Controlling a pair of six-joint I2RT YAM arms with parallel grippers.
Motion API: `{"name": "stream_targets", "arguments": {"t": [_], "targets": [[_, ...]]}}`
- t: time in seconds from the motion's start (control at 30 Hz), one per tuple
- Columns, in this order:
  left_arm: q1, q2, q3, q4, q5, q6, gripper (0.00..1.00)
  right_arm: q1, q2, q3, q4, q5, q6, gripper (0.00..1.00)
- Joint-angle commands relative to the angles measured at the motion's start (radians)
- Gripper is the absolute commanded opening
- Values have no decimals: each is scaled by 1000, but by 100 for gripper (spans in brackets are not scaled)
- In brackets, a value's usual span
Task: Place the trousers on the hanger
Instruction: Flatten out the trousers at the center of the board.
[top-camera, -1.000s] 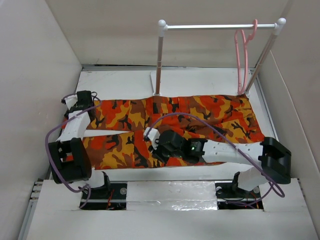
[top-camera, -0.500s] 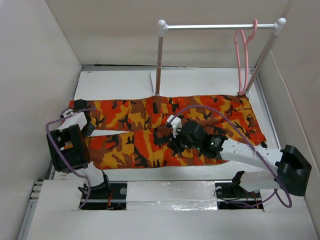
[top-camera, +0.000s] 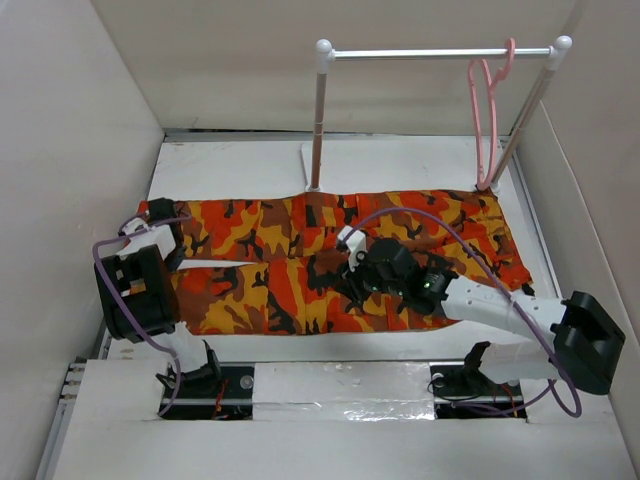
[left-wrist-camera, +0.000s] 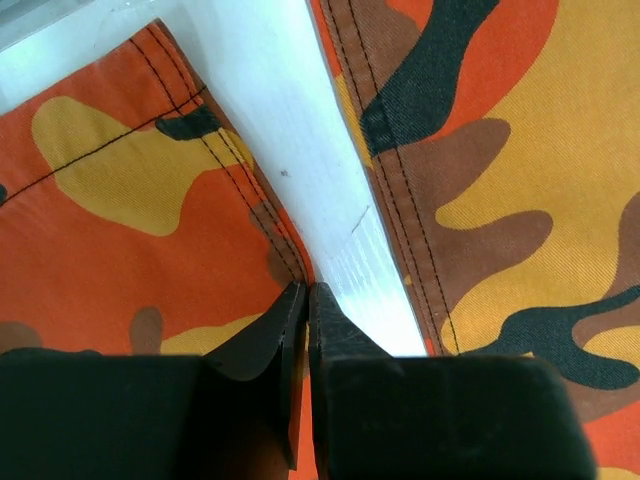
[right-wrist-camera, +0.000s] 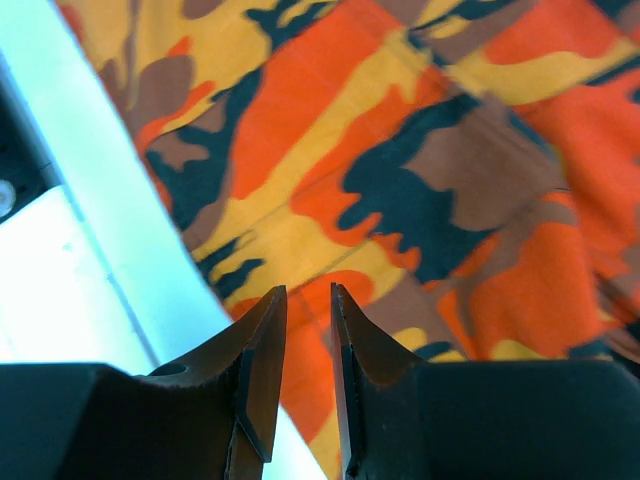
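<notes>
The camouflage trousers (top-camera: 400, 215) (left-wrist-camera: 120, 180) (right-wrist-camera: 450, 180) lie flat across the table, legs pointing left, with a strip of bare table between them. My left gripper (top-camera: 178, 258) (left-wrist-camera: 306, 290) sits at the leg ends. It is shut, its tips pinched on the stitched inner edge of one leg. My right gripper (top-camera: 347, 283) (right-wrist-camera: 307, 290) hovers low over the middle of the near leg, close to its near edge. Its jaws stand a little apart and hold nothing. The pink hanger (top-camera: 478, 120) hangs at the right end of the rail, away from both grippers.
A white rail (top-camera: 440, 52) on two posts stands behind the trousers, its left post (top-camera: 317, 120) near the middle of the back. Tall white walls close in the table on the left, right and back. Purple cables loop over both arms.
My left gripper came down at the gap between the legs and closed on the leg edge. My right arm shifted right and farther over the near leg.
</notes>
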Motion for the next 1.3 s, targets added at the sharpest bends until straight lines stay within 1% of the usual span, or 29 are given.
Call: {"name": "stream_targets", "arguments": {"t": [0.0, 0.1, 0.23, 0.33, 0.4, 0.53, 0.57, 0.6, 0.63, 0.67, 0.77, 0.8, 0.87, 0.9, 0.93, 0.97, 1.0, 1.03, 1.07, 1.13, 1.17, 1.2, 1.23, 1.27], "targets": [[1, -30, -70, 30, 28, -35, 0, -39, -33, -21, 59, 0, 11, 30], [1, -95, -86, 40, 13, -50, 0, -50, -45, -25, 61, -8, 17, 31], [-13, -197, -35, 14, -8, -67, 0, -60, -42, -36, 76, -15, 20, 31], [-27, -237, 12, 29, 5, -55, 0, -60, -27, -33, 75, -18, 19, 31], [-27, -219, 67, 15, 11, -44, 0, -60, -21, -30, 75, -18, 20, 31], [-37, -80, 165, -43, -27, -36, 0, -69, -15, -30, 73, -9, 20, 31], [-37, -55, 176, -36, -22, -26, 3, -69, -15, -30, 71, -8, 20, 31], [-37, -26, 205, -43, -13, -17, 8, -69, -15, -30, 71, -3, 22, 31], [-37, 27, 221, -51, -12, -12, 12, -69, -15, -32, 71, 2, 22, 31], [-37, 48, 231, -49, -4, -4, 19, -69, -16, -33, 74, 2, 22, 31], [-37, 60, 224, -10, 33, 4, 31, -69, -9, -33, 82, -3, 23, 31], [-37, 39, 184, 13, 51, 5, 42, -69, -2, -35, 84, -9, 23, 31], [-37, -53, 140, 49, 51, -3, 47, -69, -1, -33, 88, -15, 23, 31], [-37, -93, 94, 75, 47, -6, 47, -69, -1, -32, 88, -21, 25, 31], [-37, -175, 68, 92, 44, -6, 51, -69, -2, -33, 91, -23, 25, 31], [-37, -214, 46, 103, 38, -7, 54, -69, -4, -33, 91, -26, 25, 31], [-25, -254, 8, 110, 27, -21, 59, -69, -5, -35, 91, -29, 25, 31], [-13, -330, -12, 110, 12, -26, 66, -69, -7, -36, 94, -32, 25, 31], [5, -363, -31, 112, 11, -29, 68, -69, -7, -36, 96, -35, 26, 31], [56, -447, -86, 116, 11, -33, 65, -60, -9, -35, 99, -40, 26, 28], [79, -463, -100, 101, 19, -39, 60, -60, -12, -33, 96, -41, 25, 18], [135, -475, -124, 89, 36, -53, 33, -60, -15, -33, 94, -41, 25, 12], [166, -483, -135, 78, 47, -56, 19, -50, -19, -35, 94, -38, 25, 6], [198, -478, -146, 63, 57, -59, 7, -50, -27, -36, 93, -34, 23, 0]]}}
